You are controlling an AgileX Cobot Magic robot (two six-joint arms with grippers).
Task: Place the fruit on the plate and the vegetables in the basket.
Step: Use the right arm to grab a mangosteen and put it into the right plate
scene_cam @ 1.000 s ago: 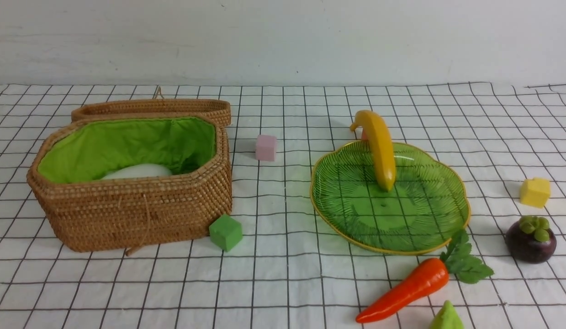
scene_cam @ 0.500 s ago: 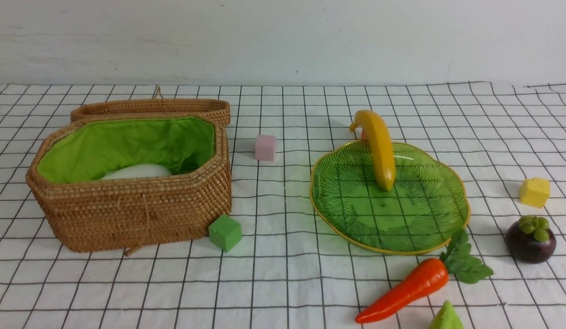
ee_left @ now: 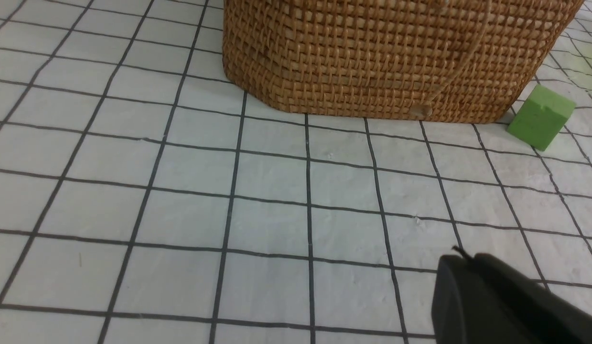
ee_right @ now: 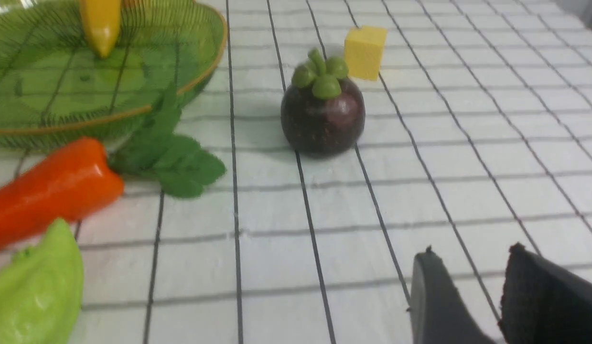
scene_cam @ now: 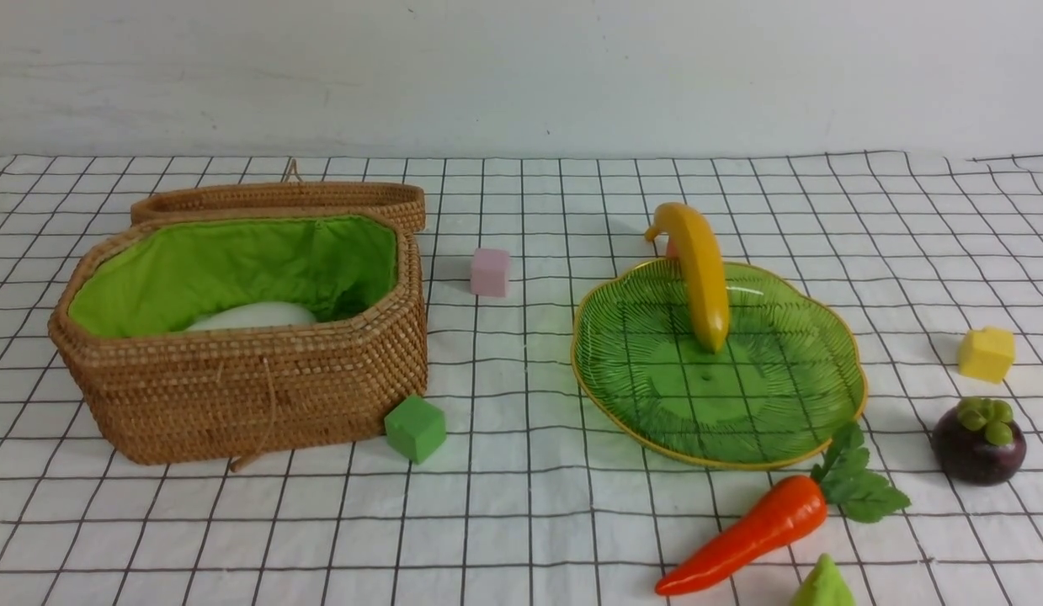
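Observation:
The brown wicker basket [scene_cam: 235,396] with green lining stands at the left, and the white radish [scene_cam: 252,316] lies inside it. On the green plate [scene_cam: 782,396] the banana [scene_cam: 699,273] leans over the far rim. In front of the plate lie the carrot [scene_cam: 757,526] and the tip of the star fruit. To the right of the plate stands the mangosteen [scene_cam: 978,440]. Neither gripper shows in the front view. My left gripper [ee_left: 468,258] is shut and empty, low over the cloth in front of the basket [ee_left: 386,57]. My right gripper [ee_right: 470,251] is open and empty, a short way from the mangosteen [ee_right: 323,112].
The basket lid [scene_cam: 277,198] lies behind the basket. A green cube [scene_cam: 415,428] sits at the basket's front right corner, a pink cube [scene_cam: 490,272] between basket and plate, and a yellow cube [scene_cam: 986,353] beyond the mangosteen. A checked cloth covers the table.

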